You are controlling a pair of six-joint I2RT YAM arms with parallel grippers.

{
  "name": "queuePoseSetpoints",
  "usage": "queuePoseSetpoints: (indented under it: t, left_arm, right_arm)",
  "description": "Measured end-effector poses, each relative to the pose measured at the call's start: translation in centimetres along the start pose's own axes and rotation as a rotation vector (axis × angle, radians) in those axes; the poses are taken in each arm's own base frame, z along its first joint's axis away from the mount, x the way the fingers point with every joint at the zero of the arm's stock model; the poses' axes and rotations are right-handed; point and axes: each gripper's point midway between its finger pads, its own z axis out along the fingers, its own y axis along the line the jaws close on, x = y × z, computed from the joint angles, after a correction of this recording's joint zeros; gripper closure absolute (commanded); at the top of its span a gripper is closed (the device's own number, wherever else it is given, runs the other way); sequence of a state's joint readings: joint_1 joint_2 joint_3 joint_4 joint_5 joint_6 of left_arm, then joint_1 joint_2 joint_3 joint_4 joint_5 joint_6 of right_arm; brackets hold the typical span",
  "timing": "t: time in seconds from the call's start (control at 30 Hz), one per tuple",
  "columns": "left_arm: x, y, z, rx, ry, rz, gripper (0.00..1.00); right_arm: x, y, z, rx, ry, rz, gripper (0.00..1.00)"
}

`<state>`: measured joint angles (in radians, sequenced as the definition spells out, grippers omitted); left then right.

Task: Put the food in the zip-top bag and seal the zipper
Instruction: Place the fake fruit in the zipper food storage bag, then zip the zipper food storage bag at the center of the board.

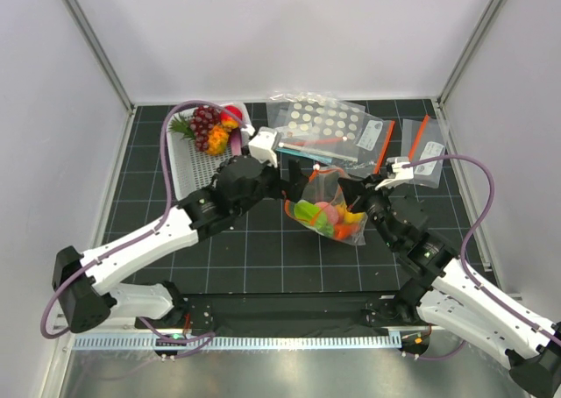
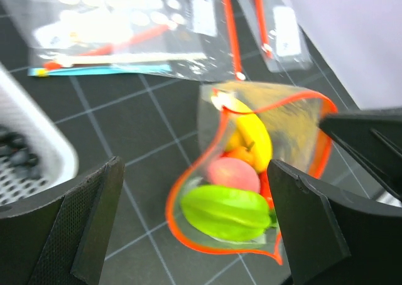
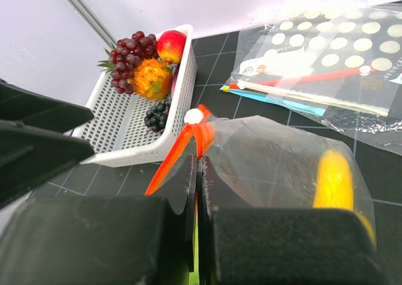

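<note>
I see the left gripper [image 2: 198,219] spread fully wide and holding nothing. The bag [image 2: 295,122] sits between and just beyond its two fingers [image 2: 94,222]; I cannot tell whether either finger touches the plastic. The right gripper [image 3: 198,172] is clamped tight on the zipper [image 3: 176,153] at one end of the bag's mouth, with the orange-red strip coming out from between its fingers, and this holds the bag up. In the overhead view the bag [image 1: 329,207] is to the right of the basket [image 1: 188,166], apart from it, between the two grippers. The zipper is unsealed: in the left wrist view it runs as an open loop around the mouth. The food is inside the bag: a banana [image 2: 254,137], a peach [image 2: 233,174], a green piece [image 2: 226,211] and an orange piece [image 2: 242,154] partly hidden behind them. The basket holds grapes [image 3: 132,49], a spiky orange fruit [image 3: 152,79], a red-and-yellow fruit [image 3: 171,45] and dark berries [image 3: 157,112]. A dotted bag [image 1: 320,122] lies flat to the right of the basket's far end.
</note>
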<state>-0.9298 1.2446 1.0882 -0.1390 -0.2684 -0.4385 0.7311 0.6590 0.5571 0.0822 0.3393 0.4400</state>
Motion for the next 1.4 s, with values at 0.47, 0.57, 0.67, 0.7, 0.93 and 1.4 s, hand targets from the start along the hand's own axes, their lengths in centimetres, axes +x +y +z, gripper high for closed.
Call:
queuePoseSetpoints:
  t: [0.47,0.57,0.67,0.7,0.93,1.4]
  left_arm:
    - [-0.5,17.0,-0.3,-0.481,-0.037,-0.270,0.00]
    - [1.0,18.3,0.2,-0.520,0.007,-0.288,0.00]
    - [2.5,18.3,0.7,-0.519,0.062,-0.294,0.00]
    - [2.9,18.1,0.8,-0.507,0.079,-0.298,0.00]
    - [3.6,15.9,1.4,-0.391,0.134,-0.335,0.04]
    - [5.4,4.7,3.1,-0.012,0.159,-0.235,0.26]
  right_arm:
    - [0.1,-0.2,0.0,0.008,0.002,-0.002,0.99]
    - [0.1,-0.2,0.0,0.008,0.002,-0.002,0.99]
    - [0.1,-0.2,0.0,0.008,0.002,-0.002,0.99]
    - [0.1,-0.2,0.0,0.009,0.002,-0.002,0.99]
    - [0.1,-0.2,0.0,0.009,0.003,-0.002,0.99]
    - [0.7,-0.3,0.3,0.016,0.019,-0.009,0.99]
